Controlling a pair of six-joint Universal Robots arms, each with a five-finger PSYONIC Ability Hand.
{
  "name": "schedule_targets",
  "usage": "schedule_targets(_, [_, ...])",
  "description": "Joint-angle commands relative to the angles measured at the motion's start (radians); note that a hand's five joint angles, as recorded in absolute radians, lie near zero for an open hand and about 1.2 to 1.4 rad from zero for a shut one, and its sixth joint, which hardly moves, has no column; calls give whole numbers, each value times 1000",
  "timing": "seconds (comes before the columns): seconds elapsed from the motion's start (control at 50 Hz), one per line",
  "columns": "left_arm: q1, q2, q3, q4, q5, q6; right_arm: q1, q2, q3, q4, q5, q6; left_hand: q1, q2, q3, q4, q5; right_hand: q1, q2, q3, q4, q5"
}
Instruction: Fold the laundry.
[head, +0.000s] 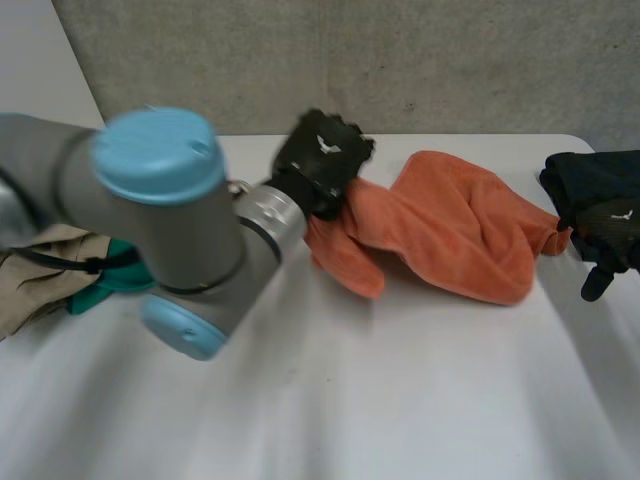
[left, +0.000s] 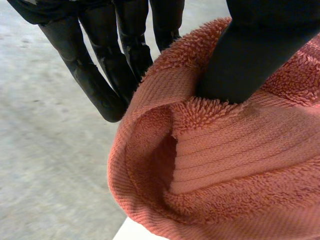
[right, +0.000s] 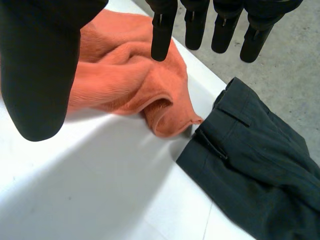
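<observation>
The left robot hand, upper middle of the frame, pinched the left end of the orange towel between thumb and fingers. The towel lay rumpled across the table toward the right robot hand, which hung open and empty by dark trousers at the right edge.

White table: orange towel, dark trousers.

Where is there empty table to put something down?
Bare: the table in front of the orange towel. Crowded farther back: the left hand gripping the towel, dark trousers by the right hand, beige and teal clothes at left.
</observation>
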Motion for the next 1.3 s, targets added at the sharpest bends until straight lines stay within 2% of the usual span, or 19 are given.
schedule_targets(0.02, [81, 152, -62, -86, 28, -58, -36, 44, -134, 138, -106, 147, 259, 203, 214, 205, 253, -268, -42, -44, -52, -49])
schedule_targets(0.08, [104, 207, -54, -131, 43, -110, -27, 90, -174, 173, -190, 187, 259, 203, 214, 205, 253, -268, -42, -44, -52, -49])
schedule_targets(0.18, [124, 265, -13, -178, 43, -190, 11, 144, -189, 177, -272, 198, 259, 203, 214, 205, 253, -268, -42, -44, -52, -49])
schedule_targets(0.36, [119, 315, 135, -294, 22, -274, 120, 190, -156, 66, -252, 262, 259, 203, 214, 205, 253, -268, -42, -44, -52, -49])
schedule_targets(0.44, [113, 318, 207, -312, -1, -276, 164, 196, -131, 17, -214, 297, 259, 203, 214, 205, 253, -268, -42, -44, -52, -49])
schedule_targets(0.58, [113, 312, 293, -324, -30, -270, 218, 200, -79, -9, -214, 317, 259, 203, 214, 205, 253, -262, -36, -38, -46, -44])
schedule_targets(0.7, [125, 309, 302, -324, -35, -260, 209, 168, -59, -1, -232, 313, 259, 203, 214, 205, 253, -268, -42, -44, -52, -49])
schedule_targets(0.8, [148, 316, 262, -330, -32, -267, 111, 59, -28, 55, -238, 311, 259, 203, 214, 205, 253, -268, -42, -44, -52, -49])
schedule_targets(0.88, [144, 327, 253, -329, -32, -273, 140, 58, 56, 82, -237, 320, 259, 203, 214, 205, 253, -268, -42, -44, -52, -49])
schedule_targets(0.94, [135, 331, 265, -327, -36, -282, 229, 61, 129, 24, -191, 377, 259, 203, 214, 205, 253, -262, -36, -38, -46, -44])
schedule_targets(1.02, [115, 335, 293, -323, -43, -288, 364, 65, 188, -140, 17, 584, 259, 203, 214, 205, 253, -262, -36, -38, -46, -44])
schedule_targets(1.04, [108, 333, 305, -323, -50, -288, 409, 68, 194, -205, 116, 672, 259, 203, 214, 205, 253, -260, -33, -35, -43, -41])
schedule_targets(1.1, [98, 333, 316, -324, -61, -286, 476, 88, 191, -286, 243, 780, 259, 203, 214, 205, 253, -260, -33, -35, -43, -41])
schedule_targets(1.12, [92, 335, 322, -324, -64, -285, 517, 104, 179, -320, 310, 832, 259, 203, 214, 205, 253, -260, -33, -35, -43, -41])
schedule_targets(1.2, [92, 339, 326, -324, -69, -288, 589, 134, 144, -343, 421, 854, 259, 203, 214, 205, 253, -260, -33, -35, -43, -41])
schedule_targets(1.3, [92, 353, 319, -323, -81, -300, 648, 187, 93, -357, 505, 849, 259, 203, 214, 205, 253, -192, 34, 32, 24, 27])
